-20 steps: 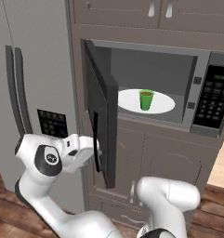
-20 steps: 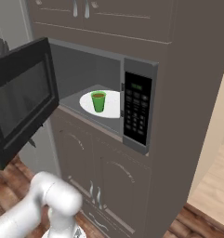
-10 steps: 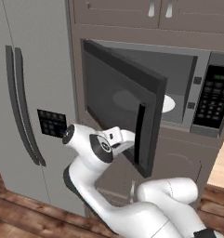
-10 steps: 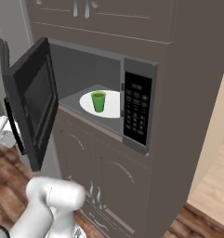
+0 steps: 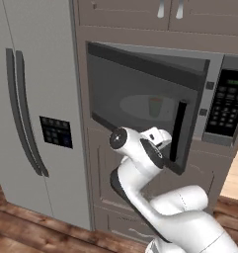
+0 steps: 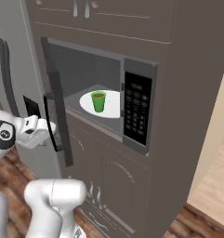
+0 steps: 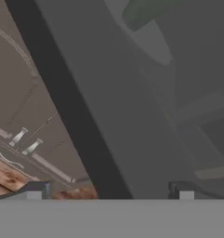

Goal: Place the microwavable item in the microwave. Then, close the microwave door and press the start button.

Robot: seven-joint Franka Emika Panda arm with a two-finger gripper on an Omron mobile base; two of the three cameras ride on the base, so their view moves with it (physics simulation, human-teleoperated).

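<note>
Kitchen: green cup (image 6: 98, 101) dim behind half-shut microwave door (image 5: 140, 106); fingers (image 7: 181, 190) apart, tips cropped.

Left base view: from behind-left, facing the black-framed glass microwave door (image 5: 140, 104) outside face, beyond the jaws. Right base view: from behind-right, facing into the built-in dark grey microwave (image 6: 108, 97); same door (image 6: 55, 107) seen edge-on. Hand view: pressed close against the door glass (image 7: 146, 107), tilted.
</note>
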